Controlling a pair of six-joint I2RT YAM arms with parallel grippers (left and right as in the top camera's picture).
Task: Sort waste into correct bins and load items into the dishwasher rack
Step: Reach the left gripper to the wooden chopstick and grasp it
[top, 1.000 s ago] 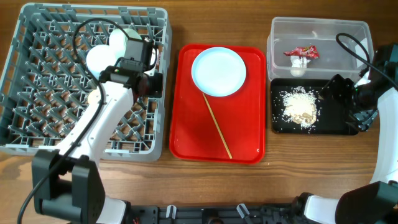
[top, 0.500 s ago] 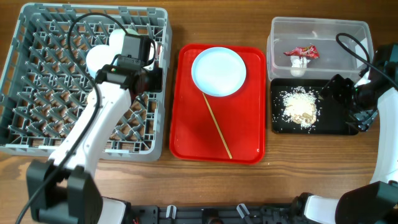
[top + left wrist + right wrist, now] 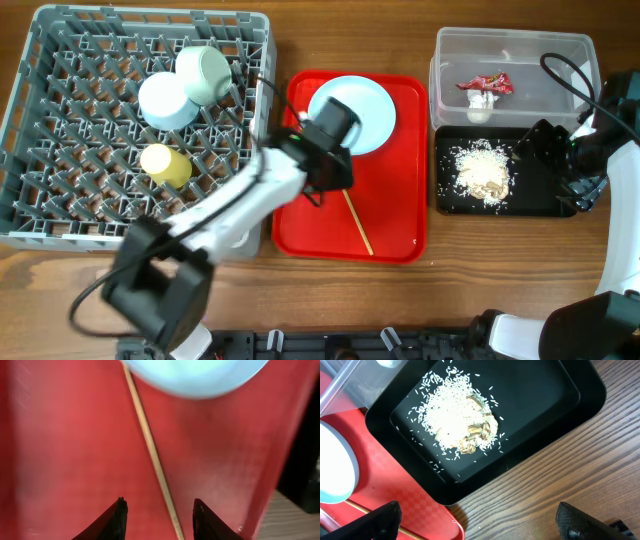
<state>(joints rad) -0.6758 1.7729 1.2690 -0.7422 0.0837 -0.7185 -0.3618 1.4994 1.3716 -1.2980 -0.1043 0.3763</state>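
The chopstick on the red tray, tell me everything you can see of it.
The chopstick is a thin, pale wooden stick, looking single, lying flat and diagonal on the red tray. Its upper end meets the rim of the white plate; the lower end points toward the tray's front edge. The open left tool straddles it without touching.

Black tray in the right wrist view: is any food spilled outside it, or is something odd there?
Nothing stands out. The food scraps lie heaped in the black tray, with loose grains scattered around the heap, all inside its rim. No grain clearly shows on the wooden table or on the red tray beside it.
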